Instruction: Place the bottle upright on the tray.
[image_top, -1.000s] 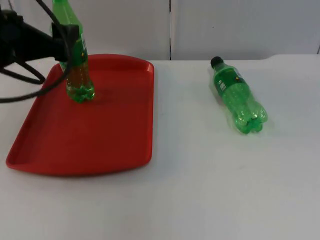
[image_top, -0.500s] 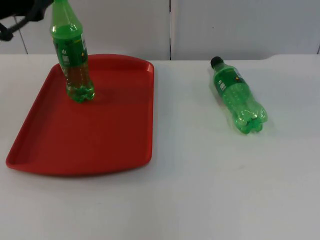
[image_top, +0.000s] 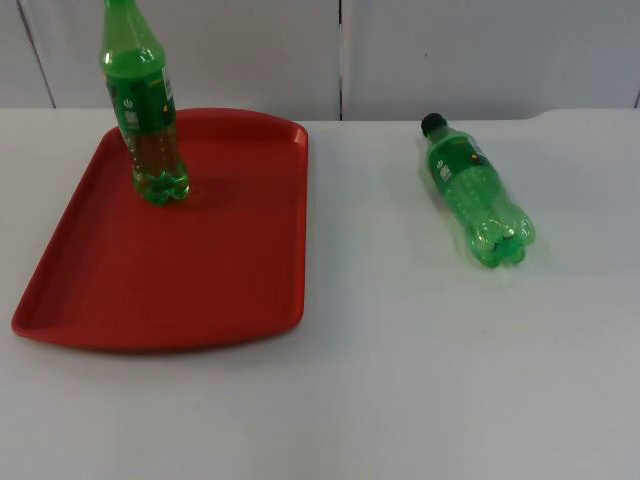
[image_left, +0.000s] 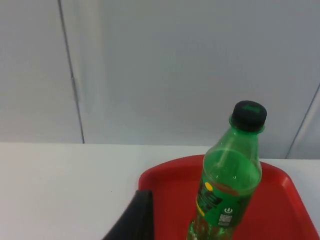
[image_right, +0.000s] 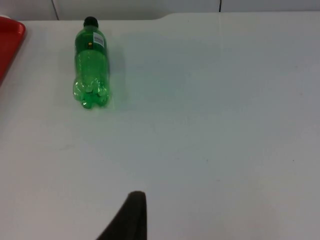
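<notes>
A green bottle with a black cap (image_top: 143, 110) stands upright on the far left part of the red tray (image_top: 200, 270); in the left wrist view this bottle (image_left: 227, 185) rises from the tray (image_left: 170, 190) in front of the grey wall. My left gripper (image_left: 140, 222) is drawn back from it, open and holding nothing. A second green bottle (image_top: 475, 192) lies on its side on the white table right of the tray, cap toward the wall. The right wrist view has this lying bottle (image_right: 91, 70) far ahead of my right gripper (image_right: 131, 220), which waits over bare table.
The tray's near and right parts (image_top: 230, 300) carry nothing. White table (image_top: 420, 380) stretches in front of and around the lying bottle. The grey partition wall (image_top: 450, 50) closes the far side.
The left arm let go of the upright bottle and pulled back out of the top view to the upper left. The bottle stays standing on the tray. The lying bottle has not moved.
</notes>
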